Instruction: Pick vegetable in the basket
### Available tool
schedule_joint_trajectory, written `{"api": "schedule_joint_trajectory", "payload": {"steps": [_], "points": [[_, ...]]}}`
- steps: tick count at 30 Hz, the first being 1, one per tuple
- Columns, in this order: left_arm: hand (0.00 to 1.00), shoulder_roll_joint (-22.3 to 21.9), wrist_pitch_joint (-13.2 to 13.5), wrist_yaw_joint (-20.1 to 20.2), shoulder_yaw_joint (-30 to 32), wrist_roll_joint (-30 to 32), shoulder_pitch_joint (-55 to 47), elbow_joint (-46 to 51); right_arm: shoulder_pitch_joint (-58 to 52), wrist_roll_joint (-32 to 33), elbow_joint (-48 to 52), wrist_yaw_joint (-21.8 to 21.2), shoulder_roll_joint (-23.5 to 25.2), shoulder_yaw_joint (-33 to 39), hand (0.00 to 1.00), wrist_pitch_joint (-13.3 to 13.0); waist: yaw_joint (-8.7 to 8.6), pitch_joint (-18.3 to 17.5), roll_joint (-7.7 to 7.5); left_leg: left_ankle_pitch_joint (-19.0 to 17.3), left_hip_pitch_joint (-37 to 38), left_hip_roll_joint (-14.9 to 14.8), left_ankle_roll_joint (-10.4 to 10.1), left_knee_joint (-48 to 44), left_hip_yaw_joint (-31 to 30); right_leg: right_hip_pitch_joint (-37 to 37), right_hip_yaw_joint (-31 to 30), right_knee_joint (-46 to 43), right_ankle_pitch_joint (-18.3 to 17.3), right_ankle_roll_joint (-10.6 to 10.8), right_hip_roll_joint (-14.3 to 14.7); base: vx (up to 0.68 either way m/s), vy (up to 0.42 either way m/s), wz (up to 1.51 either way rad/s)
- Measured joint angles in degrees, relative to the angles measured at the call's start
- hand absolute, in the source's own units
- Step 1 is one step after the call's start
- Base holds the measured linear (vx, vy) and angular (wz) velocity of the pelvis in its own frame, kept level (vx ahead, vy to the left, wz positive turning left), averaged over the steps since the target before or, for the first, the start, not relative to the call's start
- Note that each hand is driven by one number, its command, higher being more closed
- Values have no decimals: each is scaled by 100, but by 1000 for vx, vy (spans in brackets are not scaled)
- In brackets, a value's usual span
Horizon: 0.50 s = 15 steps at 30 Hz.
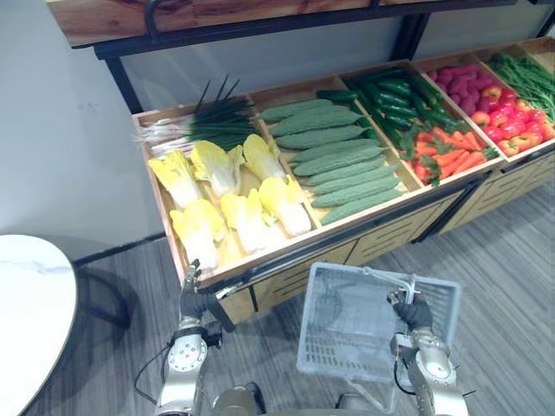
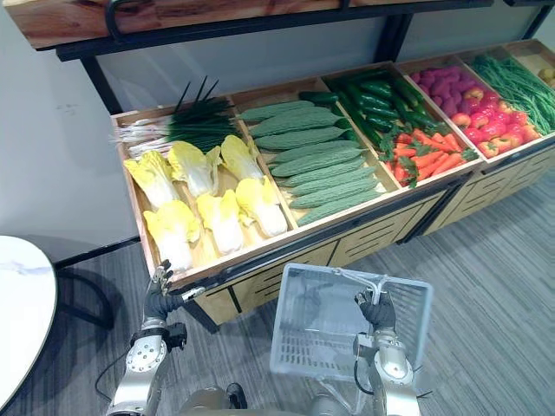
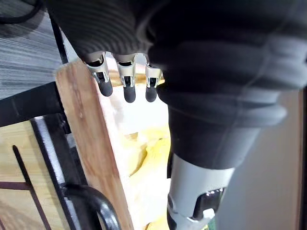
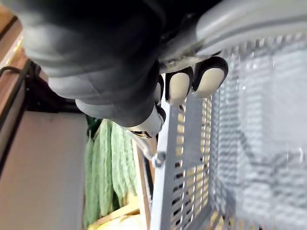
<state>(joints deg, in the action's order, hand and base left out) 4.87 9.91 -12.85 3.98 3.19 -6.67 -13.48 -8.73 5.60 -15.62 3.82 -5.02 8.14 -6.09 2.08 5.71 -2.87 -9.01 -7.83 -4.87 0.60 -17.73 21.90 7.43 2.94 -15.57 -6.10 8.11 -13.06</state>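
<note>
Left eye view looks down on a long wooden produce counter [image 1: 375, 213], split into compartments that slope toward the robot. From the robot's left, the compartments hold green scallions [image 1: 201, 126] at the back with yellow-leaved cabbages [image 1: 215, 166] in front of them. Next comes a stack of pale green ridged gourds [image 1: 334, 160], then dark cucumbers [image 1: 395, 94] behind a heap of carrots [image 1: 451, 154]. Purple roots [image 1: 464, 81] lie beside red fruit [image 1: 512, 123] (which kind cannot be told from here), and green beans [image 1: 525, 76] come next, with yellowish round produce at the far right. All the vegetables lie in these compartments, apart from both hands.

A grey mesh basket [image 1: 340, 322] hangs in front of the counter, below its front rim and under the gourd compartment. The right hand [image 1: 414, 312] grips it at the near right. In the right wrist view its fingers [image 4: 207, 79] are curled tight around the basket's grey handle [image 4: 249, 20]. The mesh wall hangs just past them, and the gourds show beyond.

The left hand [image 1: 194, 299] is raised at the counter's front left corner, just below the nearest cabbage. In the left wrist view its fingers [image 3: 128, 92] are straight and side by side, holding nothing. Their dark tips lie just beside the pale wooden rim, with yellow cabbage leaves right behind it. Whether the tips actually touch the wood cannot be told.
</note>
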Motion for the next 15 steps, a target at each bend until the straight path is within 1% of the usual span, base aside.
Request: {"api": "schedule_joint_trajectory", "payload": {"steps": [1,2,4,6,9,11,12,13,14,15], "points": [[0,13,0,-5,5,12,50,0,2,2,-52,1,-1,18,100,0,2,-1,0,19,-8,15,1,28,-31,-43,0,104,0,0,5,-11,0,10],[0,37,0,-18,11,49,160,0,14,6,-160,9,-1,36,100,-2,2,-3,-10,121,-9,56,9,154,-65,-107,1,275,12,-13,7,-22,-29,18],[0,46,1,-61,21,148,314,3,29,4,-226,-6,3,34,100,-4,4,-3,-12,270,-8,84,6,364,-96,-113,1,450,80,-100,42,-58,-33,12],[0,102,-6,-195,73,226,440,3,139,4,-532,-25,11,29,100,-10,9,-22,-49,432,18,87,-34,618,-122,-101,-1,598,166,-165,108,-86,-39,-1],[0,191,-61,-413,154,384,594,1,173,5,-657,-27,10,32,100,-11,5,-35,-80,558,80,98,-120,901,-114,-83,-37,735,267,-188,161,-68,-28,-9],[0,355,-104,-637,271,494,910,-46,166,5,-780,-33,11,29,100,-10,-10,-31,-135,705,141,104,-153,1139,-71,-13,-143,790,349,-215,212,-65,-26,-15],[0,443,-147,-718,297,554,1080,-109,131,6,-789,-33,10,29,100,-10,-49,-24,-149,751,162,108,-160,1212,-69,-7,-147,800,362,-222,223,-55,-28,-8],[0,590,-214,-776,314,628,1300,-236,94,8,-789,-39,10,23,100,-10,-131,-30,-160,823,182,114,-159,1292,-72,5,-149,812,388,-209,232,-59,-45,-24],[0,977,-349,-998,338,837,2195,-841,-15,62,-783,-48,-7,16,100,-11,-262,3,-222,920,153,79,-153,1396,42,162,-258,823,471,-220,297,-46,-35,-30],[0,1063,-356,-1031,336,870,2396,-1035,-11,71,-768,-56,-22,1,100,-21,-305,10,-228,922,135,74,-151,1396,81,205,-297,807,476,-224,303,-32,-26,-37]]}}
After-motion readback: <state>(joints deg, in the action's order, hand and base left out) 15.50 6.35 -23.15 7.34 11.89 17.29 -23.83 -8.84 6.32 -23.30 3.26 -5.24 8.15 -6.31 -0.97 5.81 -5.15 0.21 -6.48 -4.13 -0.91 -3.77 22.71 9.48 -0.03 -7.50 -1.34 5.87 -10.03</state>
